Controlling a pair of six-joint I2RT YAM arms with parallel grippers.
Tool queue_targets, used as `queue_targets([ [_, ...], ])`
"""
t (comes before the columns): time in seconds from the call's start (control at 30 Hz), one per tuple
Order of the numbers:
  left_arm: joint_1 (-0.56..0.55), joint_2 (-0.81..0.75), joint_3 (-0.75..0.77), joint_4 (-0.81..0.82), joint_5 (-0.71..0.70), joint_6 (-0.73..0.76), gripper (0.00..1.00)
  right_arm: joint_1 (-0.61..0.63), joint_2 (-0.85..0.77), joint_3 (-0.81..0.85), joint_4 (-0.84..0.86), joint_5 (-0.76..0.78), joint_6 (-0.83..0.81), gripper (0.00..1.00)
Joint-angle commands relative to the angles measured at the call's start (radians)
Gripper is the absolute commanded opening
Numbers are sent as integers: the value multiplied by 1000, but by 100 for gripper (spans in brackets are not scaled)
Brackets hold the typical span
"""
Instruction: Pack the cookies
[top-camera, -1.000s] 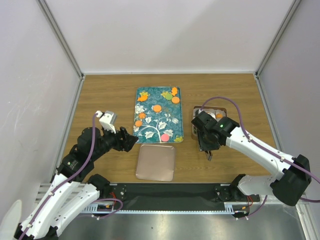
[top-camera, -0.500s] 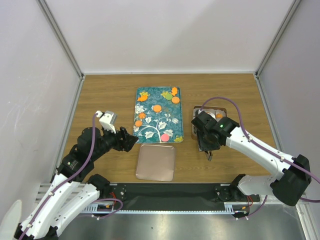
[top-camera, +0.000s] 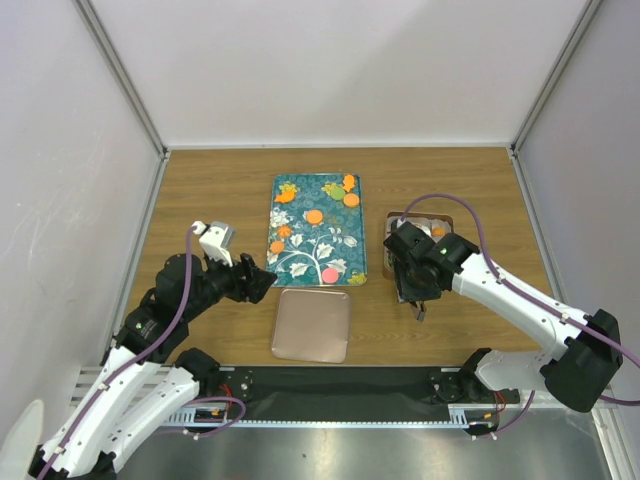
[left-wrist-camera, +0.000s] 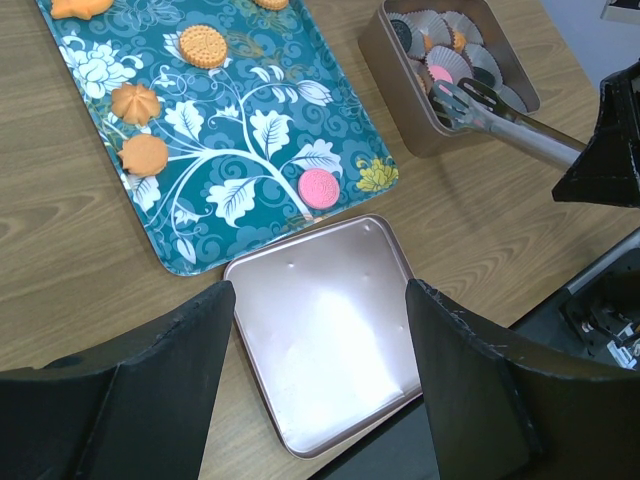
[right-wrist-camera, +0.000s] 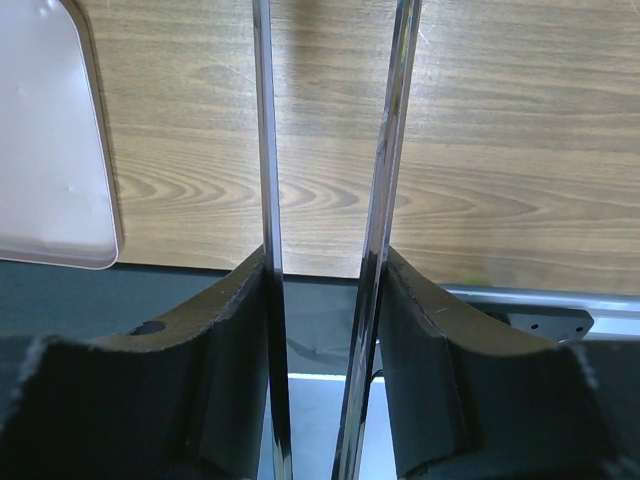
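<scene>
Starts at the left with the left gripper (top-camera: 263, 281), parted wide and gripping nothing, poised above the flat rose-gold rectangular metal lid (left-wrist-camera: 320, 345). Moves on to the teal rectangular tray (left-wrist-camera: 330, 110) with printed flowers, bearing most of the small round cookies (left-wrist-camera: 204, 45), loose: several orange and 1 pink in the left wrist view, more along the far edge. Reaches next the rose-gold rectangular tin (left-wrist-camera: 400, 75) lined with white paper cups (left-wrist-camera: 478, 62), just right of the tray, with 1 pink cookie in a cup and a little orange showing in others. Ends at the right gripper (right-wrist-camera: 322, 290), clamped on the 2 arms of the long steel tongs (left-wrist-camera: 510, 115), with parted tips down in the tin beside the pink cookie. Looks like the drop-off of 1 cookie, with most of the packing undone. Calls next for lifting the tongs clear of the tin wall, swinging left to the tray and pinching another cookie by its edges. Cannot tell whether the tips touch the pink cookie or a cup. Cuts off the far tray cookies in the left wrist view; hides much of the tin behind the right arm from above; shows no tong tips in the right wrist view.
</scene>
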Motion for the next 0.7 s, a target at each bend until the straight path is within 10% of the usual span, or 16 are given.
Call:
queue_targets([
  [0.0, -7, 2, 4, 13, -10, 0, 75, -5, -19, 26, -13, 5, -8, 46],
  [0.67, -7, 1, 21, 2, -33, -3, 75, -38, 74, 293, 102, -29, -77, 43],
])
